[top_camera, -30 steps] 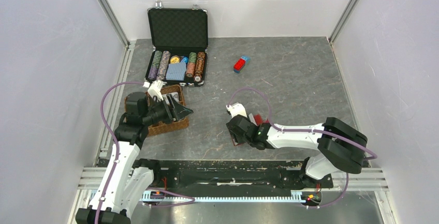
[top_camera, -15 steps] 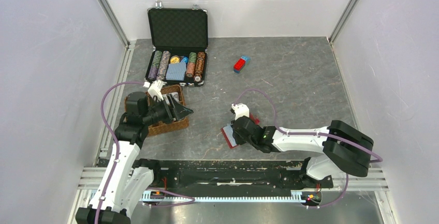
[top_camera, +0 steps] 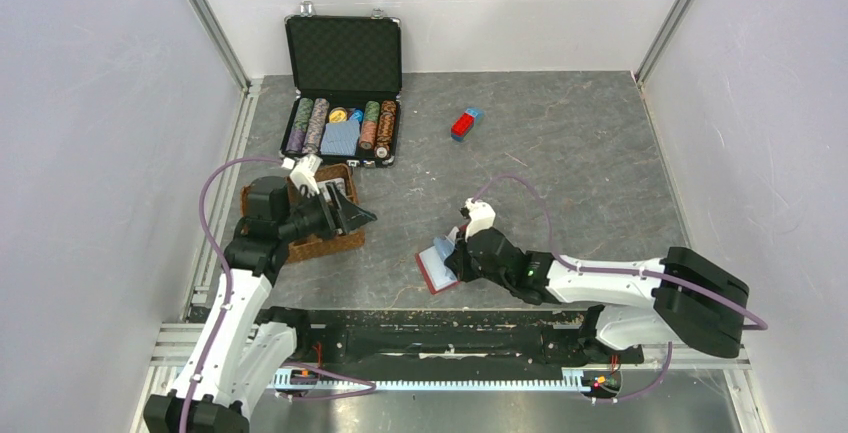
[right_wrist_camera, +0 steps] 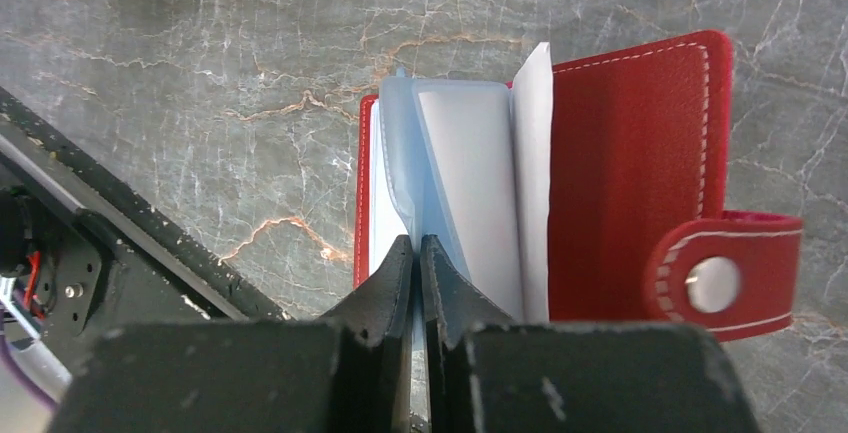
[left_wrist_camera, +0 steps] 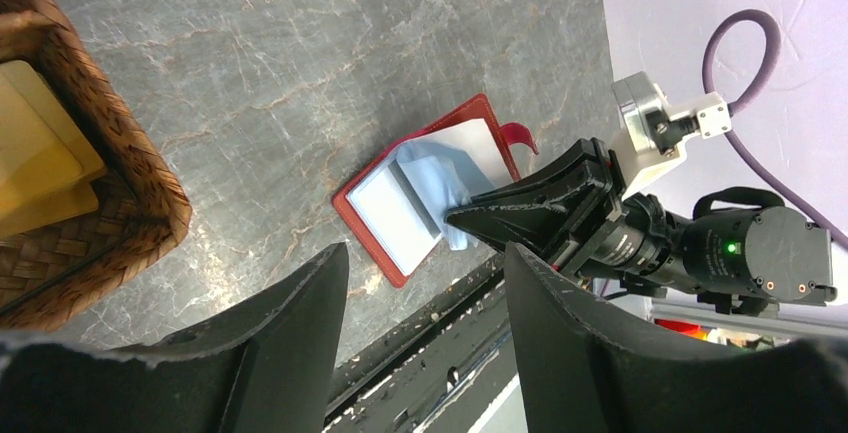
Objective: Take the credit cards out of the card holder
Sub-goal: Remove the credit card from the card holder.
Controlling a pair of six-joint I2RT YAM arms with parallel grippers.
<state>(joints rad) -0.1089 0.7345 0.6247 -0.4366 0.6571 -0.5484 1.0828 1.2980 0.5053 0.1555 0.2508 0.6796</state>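
The card holder (right_wrist_camera: 640, 143), a dark red wallet with a snap tab, lies open on the grey table near the front edge; it also shows in the top view (top_camera: 431, 275) and the left wrist view (left_wrist_camera: 352, 211). A pale blue plastic sleeve stands up from its left half, beside a white inner leaf (right_wrist_camera: 532, 133). My right gripper (right_wrist_camera: 415, 245) is shut on the edge of the pale blue sleeve (left_wrist_camera: 432, 175), which bends upward. My left gripper (left_wrist_camera: 425, 253) hangs open and empty above the table, beside the basket, looking at the wallet.
A wicker basket (top_camera: 322, 241) holding yellowish items sits under the left arm. An open black case (top_camera: 343, 125) of poker chips stands at the back. A small red-and-blue block (top_camera: 465, 123) lies at the back centre. The black front rail (top_camera: 440, 325) runs just below the wallet.
My right gripper has closed on the pale blue sleeve and risen a little, and the wallet has come left. The left arm has barely moved.
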